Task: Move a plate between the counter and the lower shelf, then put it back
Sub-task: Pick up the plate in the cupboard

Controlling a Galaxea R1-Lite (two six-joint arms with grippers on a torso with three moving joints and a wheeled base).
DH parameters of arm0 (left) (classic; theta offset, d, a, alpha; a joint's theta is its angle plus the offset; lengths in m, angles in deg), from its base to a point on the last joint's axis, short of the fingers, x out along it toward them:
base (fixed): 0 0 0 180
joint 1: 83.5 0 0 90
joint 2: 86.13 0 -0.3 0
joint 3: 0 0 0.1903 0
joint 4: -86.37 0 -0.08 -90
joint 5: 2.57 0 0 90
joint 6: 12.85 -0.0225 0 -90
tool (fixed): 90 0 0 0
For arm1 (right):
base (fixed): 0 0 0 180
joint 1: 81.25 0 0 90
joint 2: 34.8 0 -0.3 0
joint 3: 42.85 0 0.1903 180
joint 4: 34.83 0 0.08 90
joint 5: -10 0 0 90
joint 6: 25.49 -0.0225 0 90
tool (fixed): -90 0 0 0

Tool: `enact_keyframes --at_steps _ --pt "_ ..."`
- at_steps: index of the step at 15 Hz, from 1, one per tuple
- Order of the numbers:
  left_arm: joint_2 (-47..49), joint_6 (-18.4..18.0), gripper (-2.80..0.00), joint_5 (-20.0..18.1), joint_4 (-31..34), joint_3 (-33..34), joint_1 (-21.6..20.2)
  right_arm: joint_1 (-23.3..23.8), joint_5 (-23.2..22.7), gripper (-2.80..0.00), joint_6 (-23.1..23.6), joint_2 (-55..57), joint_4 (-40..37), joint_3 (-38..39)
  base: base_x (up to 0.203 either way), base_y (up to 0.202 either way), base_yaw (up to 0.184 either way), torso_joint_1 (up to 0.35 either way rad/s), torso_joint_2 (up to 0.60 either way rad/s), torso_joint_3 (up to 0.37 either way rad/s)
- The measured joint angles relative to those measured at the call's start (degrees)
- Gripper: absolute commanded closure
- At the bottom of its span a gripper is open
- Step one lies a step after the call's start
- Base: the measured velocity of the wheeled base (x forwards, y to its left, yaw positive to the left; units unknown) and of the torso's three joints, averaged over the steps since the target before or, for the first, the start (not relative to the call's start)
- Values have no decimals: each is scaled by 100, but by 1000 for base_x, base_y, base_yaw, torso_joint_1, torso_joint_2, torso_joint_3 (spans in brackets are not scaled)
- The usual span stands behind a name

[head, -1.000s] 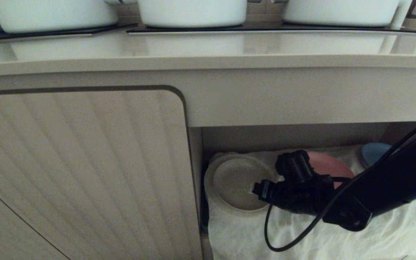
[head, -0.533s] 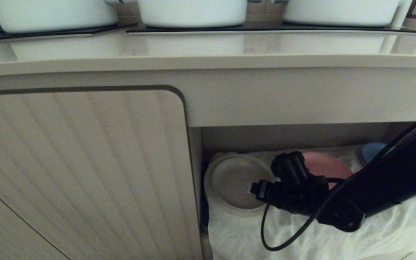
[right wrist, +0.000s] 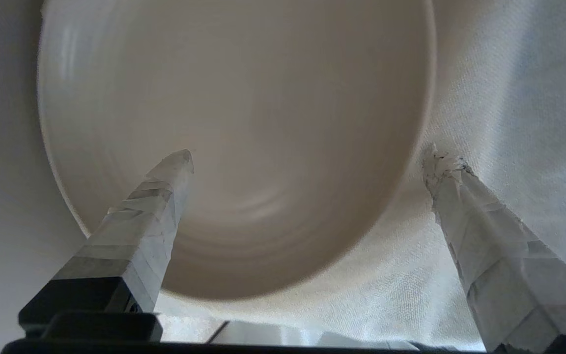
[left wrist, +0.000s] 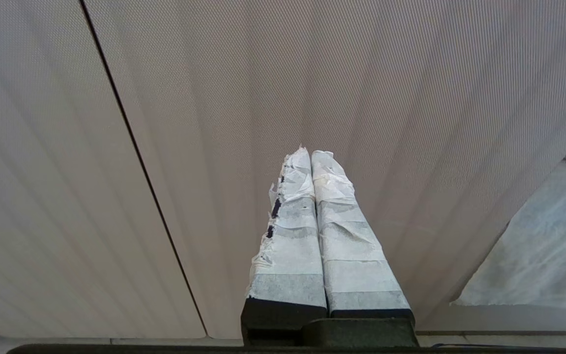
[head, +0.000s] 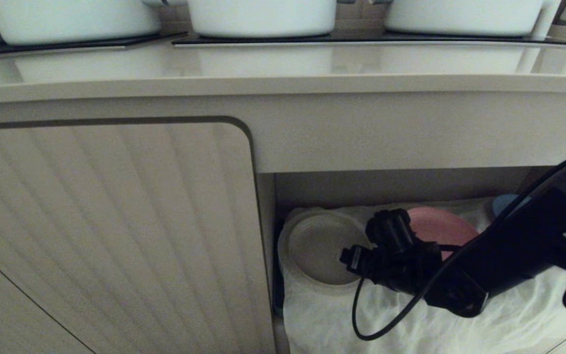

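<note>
Small round cream matte plate (head: pixel 320 248) on lower shelf's wrinkled whitish cloth (head: pixel 410 324).
Right gripper (right wrist: pixel 307 157) spread wide at plate; left gripper (left wrist: pixel 311 155) closed, by ribbed beige cabinet door (head: pixel 111 231).

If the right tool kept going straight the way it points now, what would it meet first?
Most likely the small round cream matte plate on the cloth-draped lower shelf. The right tool stands open, one finger over the plate's inside, the other outside its rim over the cloth. Depth is unclear.
</note>
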Motion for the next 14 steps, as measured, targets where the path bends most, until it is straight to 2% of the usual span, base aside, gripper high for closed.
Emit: enact_keyframes --at_steps 11,12,13,14 --pt "0 -1 0 0 0 0 0 -9 -2 -280 5 61 15 -196 0 0 0 0 0 0" --pt "0 -1 0 -2 0 0 0 -9 -5 -196 8 76 12 -196 0 0 0 0 0 0" --pt "0 -3 0 -2 0 0 0 -9 -2 0 7 85 15 -195 0 0 0 0 0 0" --pt "0 -2 0 1 0 0 0 -9 -2 0 8 89 19 -193 0 0 0 0 0 0"
